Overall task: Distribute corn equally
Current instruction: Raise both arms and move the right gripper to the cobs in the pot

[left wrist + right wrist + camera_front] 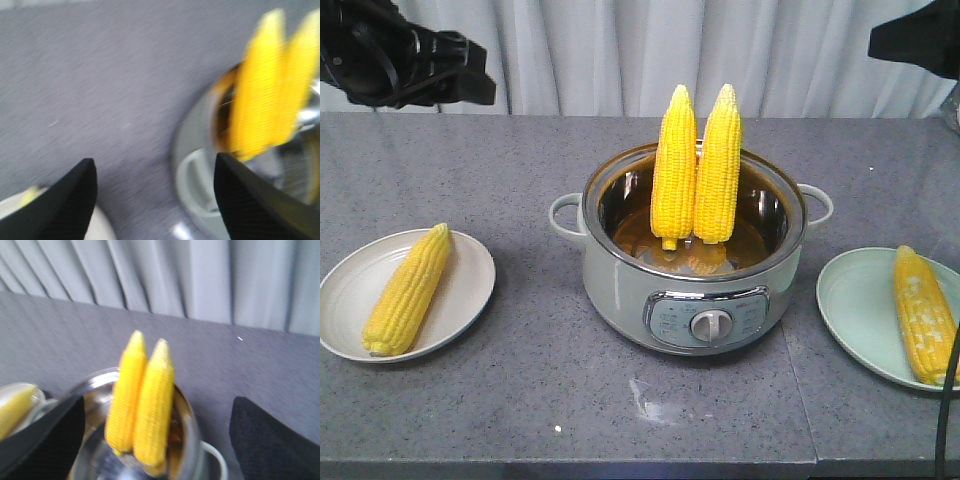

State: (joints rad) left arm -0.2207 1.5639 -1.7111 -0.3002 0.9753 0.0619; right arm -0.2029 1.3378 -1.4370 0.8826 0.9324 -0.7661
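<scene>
— Near the worktop's [540,410] left edge, what lies there?
— A beige plate [470,280] with one corn cob [408,290] lying slantwise across it. By the right edge, a pale green plate [850,300] carries a second corn cob [923,315].
— And between them?
— A cooker pot [620,290], mid-worktop. Two more corn cobs [674,170] stand upright inside it, side by side and pressed close, tips well above the rim, leaning toward its far side.
— The arms?
— Both hang above the far corners. The left gripper [154,162] has its fingers spread wide with nothing between them. The right gripper [157,402] is likewise parted and empty. Behind hangs a pale curtain [570,50].
</scene>
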